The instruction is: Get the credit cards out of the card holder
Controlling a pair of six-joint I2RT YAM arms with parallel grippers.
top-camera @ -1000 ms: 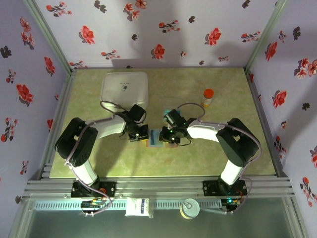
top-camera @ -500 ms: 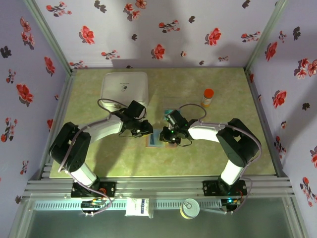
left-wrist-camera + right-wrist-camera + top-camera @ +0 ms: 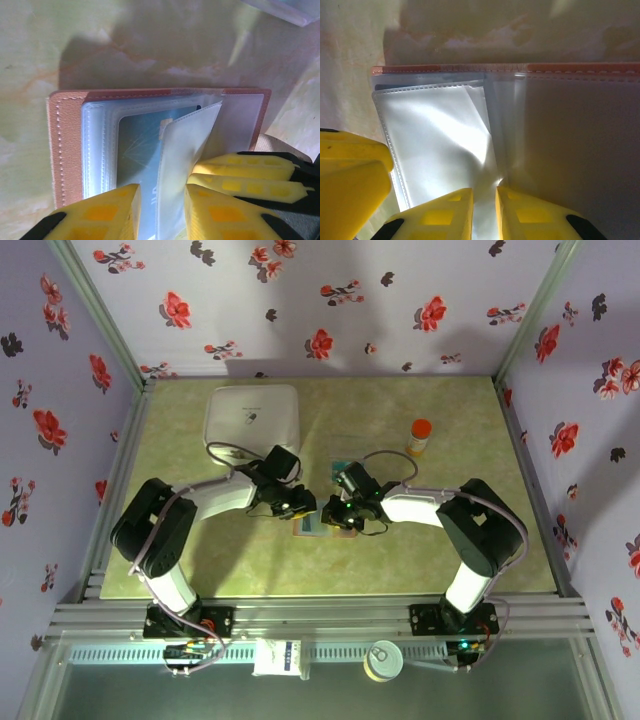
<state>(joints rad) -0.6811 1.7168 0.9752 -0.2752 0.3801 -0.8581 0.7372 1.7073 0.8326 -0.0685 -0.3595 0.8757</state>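
Floral-papered walls on three sides, with a green marbled table point(image 3: 300, 565) between them. At the table's middle, a little toward the near edge, lies the card holder point(image 3: 65, 150), spread open with its reddish leather rim outward and its clear pockets up. Holds a teal credit card point(image 3: 137, 150) in the pocket beside that rim, mostly under plastic. Cannot tell whether more cards sit beneath.

Shows the right gripper point(image 3: 484, 197) nipped together on a clear sleeve point(image 3: 440, 145), holding that leaf up off the stack. Shows the left gripper point(image 3: 161, 200) with fingers apart, straddling the raised leaf's lower edge above the teal card, gripping nothing as far as can be told.

Looks like the step of getting hold of the card while pinning the pocket open. To do it well:
- Keep the right pinch firm and low enough to leave the holder flat.
- Bring the left fingers onto the card's exposed edge, not onto plastic alone.
- Close only with card between the pads.
- Draw along the pocket's mouth, not across the stitching.

Risks dragging the whole holder otherwise — floppy, probably slippery plastic.

Around it:
- a white box point(image 3: 252, 418) toward the far-left corner
- an orange-capped bottle point(image 3: 420, 437) toward the far-right side
- a clear box point(image 3: 285, 10) just beyond the holder

None of these blocks the pull. Tightest spot by far — the two grippers crowded together over one small holder, with little room to turn.
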